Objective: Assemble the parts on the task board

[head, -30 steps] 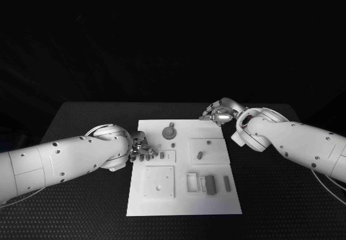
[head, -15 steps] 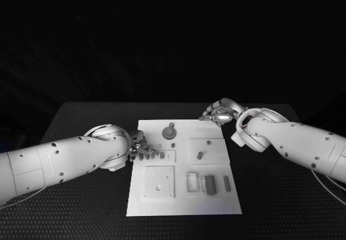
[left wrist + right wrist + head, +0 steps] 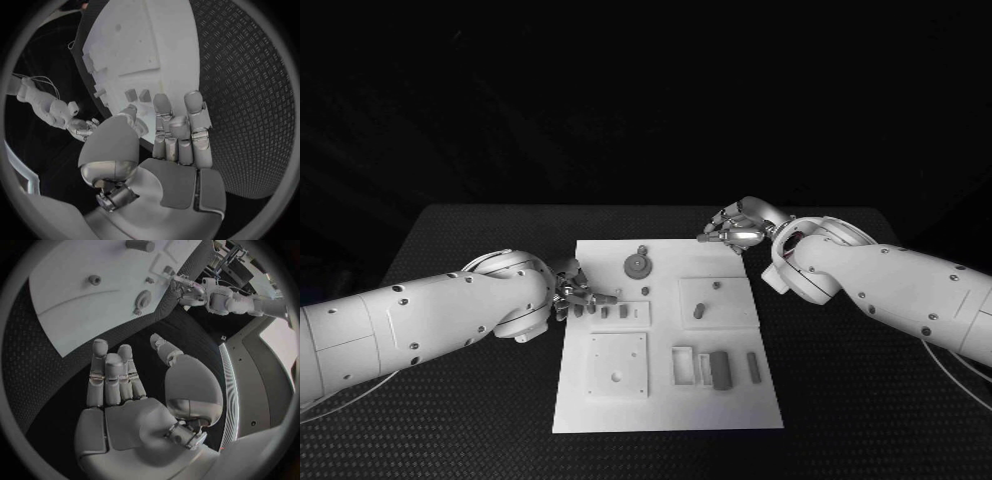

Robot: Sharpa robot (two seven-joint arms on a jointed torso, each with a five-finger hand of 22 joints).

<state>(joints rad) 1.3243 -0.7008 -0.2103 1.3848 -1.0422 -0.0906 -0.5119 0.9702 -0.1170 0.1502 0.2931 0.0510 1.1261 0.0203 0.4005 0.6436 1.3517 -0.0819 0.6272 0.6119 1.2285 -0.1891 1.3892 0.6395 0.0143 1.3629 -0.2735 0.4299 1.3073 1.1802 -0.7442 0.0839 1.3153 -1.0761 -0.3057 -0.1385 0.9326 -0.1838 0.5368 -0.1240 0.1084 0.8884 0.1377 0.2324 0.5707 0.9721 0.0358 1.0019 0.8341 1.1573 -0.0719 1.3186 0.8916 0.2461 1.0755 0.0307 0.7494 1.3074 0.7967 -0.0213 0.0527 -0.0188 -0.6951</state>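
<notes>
The white task board (image 3: 668, 400) lies in the middle of the table. My left hand (image 3: 578, 298) hovers at its left edge, fingers stretched out side by side and holding nothing. Just past the fingertips (image 3: 194, 97) stand two small grey parts (image 3: 616, 311), also seen on the board as small parts (image 3: 137, 95). A round disc part (image 3: 636, 265) lies further back. My right hand (image 3: 737, 228) sits off the board's far right corner; its fingers (image 3: 112, 370) are straight, the thumb is apart, and it grips nothing.
On the board are a square plate (image 3: 617, 363), a raised block with a peg (image 3: 715, 285) and a grey piece (image 3: 697, 310), a frame (image 3: 684, 364) and two dark bars (image 3: 720, 368). Black textured table (image 3: 459, 400) surrounds the board.
My left hand has drawn back a little to the left, away from the small parts. The right hand has stayed where it was.
</notes>
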